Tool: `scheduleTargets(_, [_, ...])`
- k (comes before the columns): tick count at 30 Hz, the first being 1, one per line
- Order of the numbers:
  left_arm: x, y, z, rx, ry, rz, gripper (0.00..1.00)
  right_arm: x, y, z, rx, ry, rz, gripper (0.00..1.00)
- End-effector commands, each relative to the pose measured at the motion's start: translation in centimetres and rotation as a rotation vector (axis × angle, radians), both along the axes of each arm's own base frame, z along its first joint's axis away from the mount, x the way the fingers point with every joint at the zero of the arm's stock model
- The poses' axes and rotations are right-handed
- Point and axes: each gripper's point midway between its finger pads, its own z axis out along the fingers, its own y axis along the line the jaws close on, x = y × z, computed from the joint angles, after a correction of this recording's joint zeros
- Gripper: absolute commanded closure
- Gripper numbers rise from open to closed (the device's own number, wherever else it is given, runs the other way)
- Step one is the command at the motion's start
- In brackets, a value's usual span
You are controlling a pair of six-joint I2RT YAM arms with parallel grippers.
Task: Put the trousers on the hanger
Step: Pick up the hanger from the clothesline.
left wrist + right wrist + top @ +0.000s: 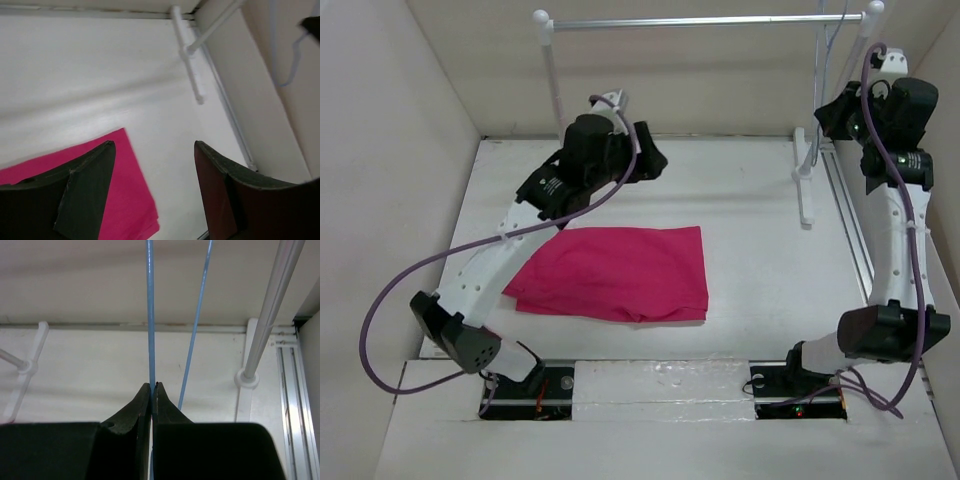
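Note:
The trousers (615, 272) lie folded flat, bright magenta, on the white table in the middle; one corner of them shows in the left wrist view (127, 200). The hanger (833, 45), a thin pale blue wire, hangs from the rail at the back right. My right gripper (825, 115) is raised there and shut on one of the hanger's wires (150, 315); a second wire (197, 315) runs just to its right. My left gripper (655, 160) is open and empty, above the table behind the trousers; its fingers (87, 190) frame the cloth's corner.
A white-posted rack with a silver rail (700, 20) spans the back; its right foot (805, 190) stands on the table, and its post (270, 315) is close to my right gripper. An aluminium track (850, 230) runs along the right wall. Beige walls enclose the table.

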Motion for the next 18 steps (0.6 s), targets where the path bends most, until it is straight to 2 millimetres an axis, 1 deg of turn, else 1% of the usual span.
scheduleTargets(1, [-2.4,-5.3,4.8,-0.028,-0.092,-0.111,0.39,-0.9,1.0,-3.1,-0.037,0.04,0.055,1.0])
scheduleTargets(2, [-2.1,-7.2,6.0,-0.046,-0.112,-0.132,0.39,-2.0,1.6,-3.3,-0.042,0.034,0.066,1.0])
scheduleTargets(3, [-2.5,-8.4,6.6,-0.057,-0.117,-0.152,0.37,-2.5,2.2,-4.4,-0.039,0.055,0.078,1.0])
scheduleTargets(4, [-2.6,-9.5,6.8,-0.068,-0.121,-0.166,0.36,-3.0,2.2,-7.0,-0.035,0.102,0.076,1.0])
scheduleTargets(5, [-2.9,-11.5,7.1,-0.087,-0.119,-0.192,0.36,-4.4,3.0,-6.9,-0.038,0.088,0.087,1.0])
scheduleTargets(6, [-3.0,-12.6,7.0,-0.093,-0.114,-0.204,0.35,-5.0,3.8,-7.6,-0.035,0.097,0.107,1.0])
scheduleTargets(7, [-3.1,-13.7,7.2,-0.109,-0.118,-0.22,0.35,-5.8,4.2,-10.1,-0.029,0.147,0.118,1.0])
scheduleTargets(8, [-3.1,-15.4,7.0,-0.117,-0.115,-0.237,0.35,-6.4,4.6,-11.0,-0.029,0.166,0.123,1.0])
scheduleTargets(9, [-2.7,-16.0,6.8,-0.121,-0.114,-0.236,0.35,-7.5,5.5,-11.1,-0.036,0.16,0.142,1.0])
scheduleTargets(10, [-2.9,-17.0,6.6,-0.125,-0.115,-0.243,0.35,-8.1,5.8,-11.9,-0.041,0.174,0.145,1.0])
scheduleTargets(11, [-2.0,-17.9,5.8,-0.123,-0.105,-0.226,0.35,-9.0,6.2,-13.9,-0.039,0.217,0.154,1.0])
scheduleTargets(12, [-1.6,-19.1,4.0,-0.1,-0.081,-0.218,0.36,-10.2,6.9,-15.1,-0.037,0.236,0.165,1.0])
scheduleTargets(13, [-1.6,-19.2,4.1,-0.109,-0.081,-0.218,0.36,-10.6,7.2,-14.5,-0.037,0.219,0.171,1.0])
scheduleTargets(14, [-1.0,-19.8,2.6,-0.094,-0.06,-0.209,0.36,-11.3,7.5,-15.9,-0.035,0.248,0.173,1.0])
scheduleTargets(15, [-0.6,-20.3,1.9,-0.098,-0.045,-0.198,0.37,-11.8,7.6,-16.3,-0.028,0.256,0.17,1.0])
scheduleTargets(16, [-0.4,-20.5,1.2,-0.093,-0.036,-0.19,0.37,-12.4,8.0,-16.0,-0.028,0.242,0.178,1.0])
scheduleTargets(17, [0.0,-20.9,-0.3,-0.08,-0.015,-0.183,0.38,-12.7,8.0,-16.5,-0.028,0.254,0.178,1.0])
scheduleTargets(18, [0.2,-21.2,-0.9,-0.082,-0.004,-0.176,0.38,-13.0,8.0,-16.9,-0.026,0.263,0.179,1.0])
